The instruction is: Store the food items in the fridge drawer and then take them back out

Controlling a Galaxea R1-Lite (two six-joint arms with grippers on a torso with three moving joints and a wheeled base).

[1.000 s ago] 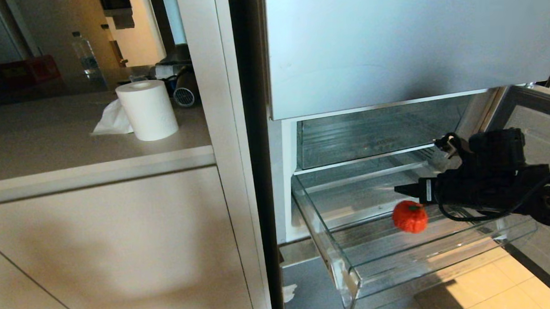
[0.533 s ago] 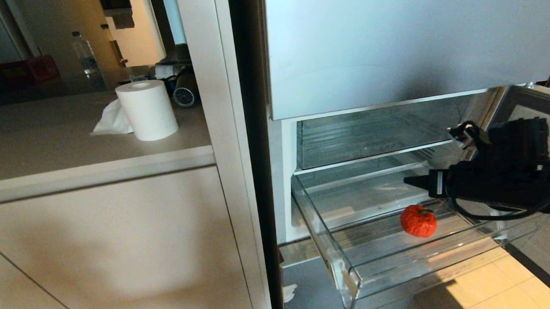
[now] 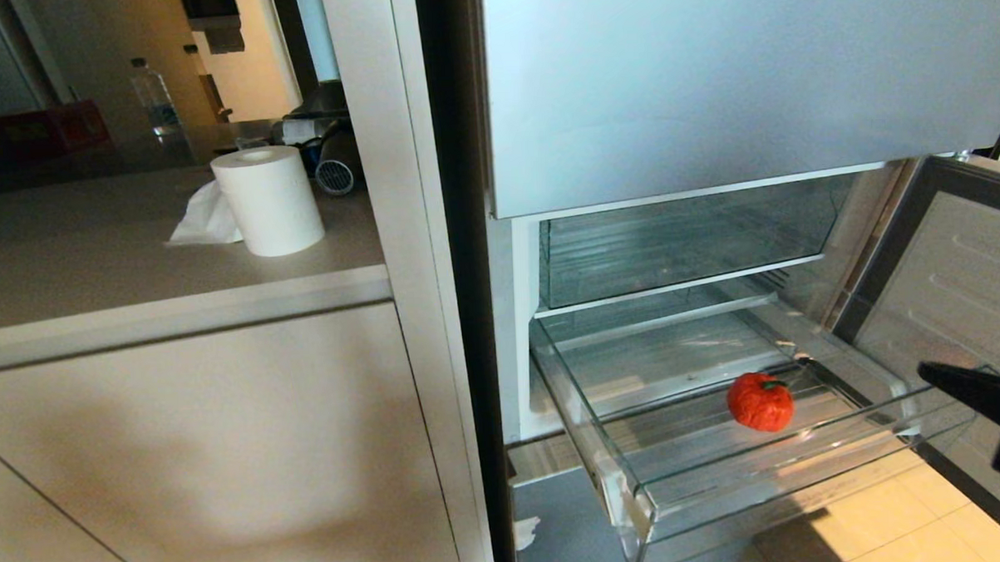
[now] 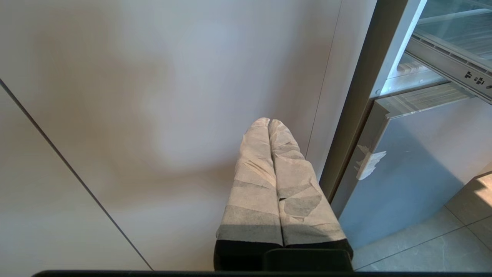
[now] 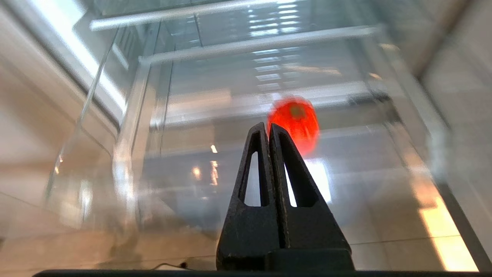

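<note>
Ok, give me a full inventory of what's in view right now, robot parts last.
tomato: one, red-orange with green stem, lying on the ribbed floor of the fridge drawer, free of any gripper
fridge drawer: one, clear plastic, pulled out below the fridge door
upper compartment: one, clear, flat-fronted, above the drawer
paper roll: one, white, upright on the counter, a loose sheet beside it
water bottle: one, clear, far back on the counter
counter: one, beige, left of the fridge
left gripper: one, pale-wrapped fingers, shut, facing the cabinet front
right gripper: one, black, shut and empty, outside the drawer's right end
</note>
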